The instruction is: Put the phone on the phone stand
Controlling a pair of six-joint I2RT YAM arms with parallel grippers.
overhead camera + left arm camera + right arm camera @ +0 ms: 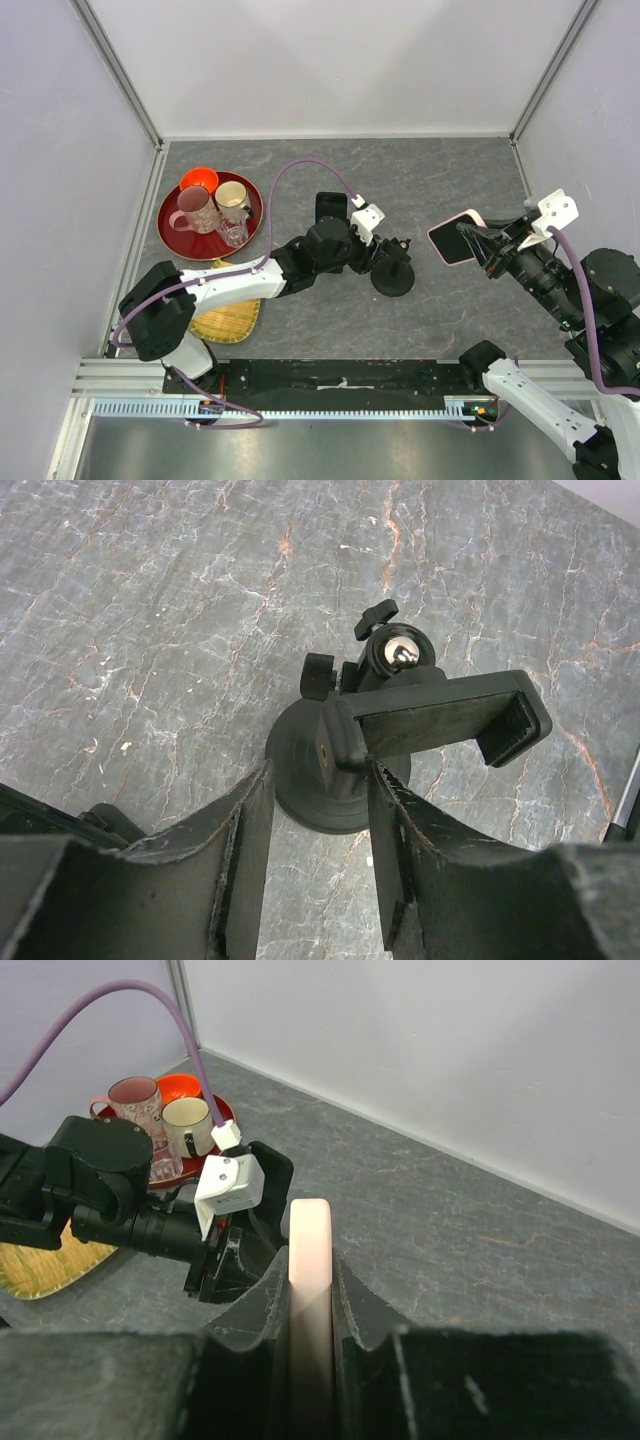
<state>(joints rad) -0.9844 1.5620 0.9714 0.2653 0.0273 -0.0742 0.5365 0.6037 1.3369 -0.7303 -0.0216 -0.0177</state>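
Right gripper (pixel 311 1295) is clamped on the pink-edged phone (pixel 455 240), held in the air to the right of the phone stand (pixel 392 272).
Left gripper (pixel 320 780): jaws apart, straddling one end of the stand's cradle (pixel 440 715).
Risk: if the cradle is too narrow or tilted, the phone's edge catches and the stand tips or slides on the worktop (pixel 450 180).

Matt black plastic phone stand (pixel 440 715) — shiny metal ball (pixel 400 652).

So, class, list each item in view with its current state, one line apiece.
phone stand: upright, clamp empty
phone: held in the right gripper, not on the stand
left gripper: open, at the stand's clamp
right gripper: shut on phone
pink mug: upright on red tray
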